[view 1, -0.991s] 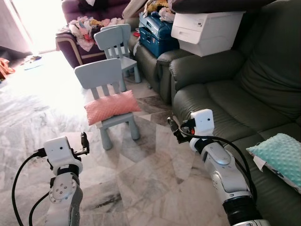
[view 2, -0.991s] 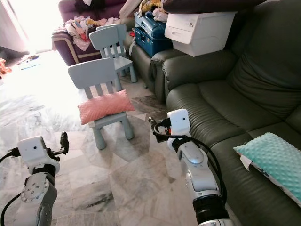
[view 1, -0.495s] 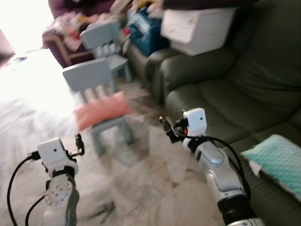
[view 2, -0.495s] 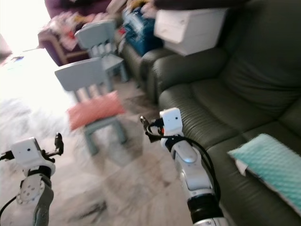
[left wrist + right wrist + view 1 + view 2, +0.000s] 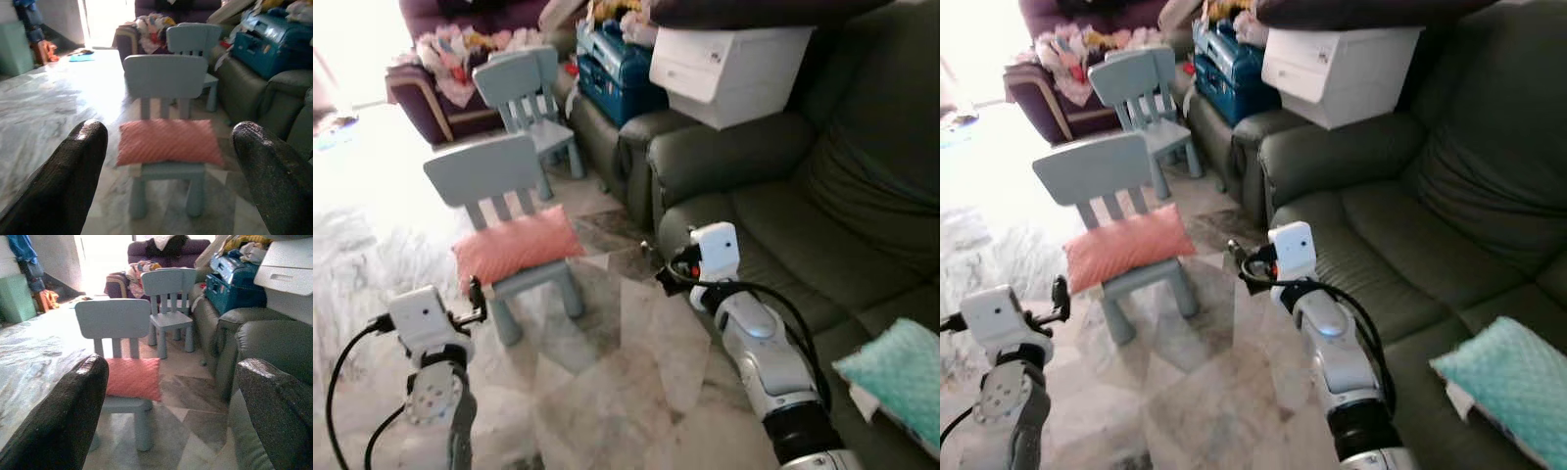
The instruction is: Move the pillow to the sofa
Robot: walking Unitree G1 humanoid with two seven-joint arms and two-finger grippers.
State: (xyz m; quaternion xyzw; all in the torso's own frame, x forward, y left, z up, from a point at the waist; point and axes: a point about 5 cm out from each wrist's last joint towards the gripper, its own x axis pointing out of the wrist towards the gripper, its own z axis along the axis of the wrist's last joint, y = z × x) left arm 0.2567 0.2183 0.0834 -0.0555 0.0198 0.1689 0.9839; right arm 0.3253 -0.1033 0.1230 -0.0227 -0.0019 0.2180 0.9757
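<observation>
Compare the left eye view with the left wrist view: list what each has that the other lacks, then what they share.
Left eye view alone: the right tool raised beside the sofa, a white box on the armrest, and a teal pillow on the seat.

Left wrist view alone: the left tool's two black fingers spread wide, and a green bin by the wall.

Both: the pink pillow lying on the near blue chair, two more chairs behind, and the blue case.

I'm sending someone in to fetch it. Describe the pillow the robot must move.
Facing the dark green sofa are three small pale blue chairs. On the seat of the nearest chair lies the pink pillow, against the backrest. The other pillow is teal and already on the sofa.
</observation>
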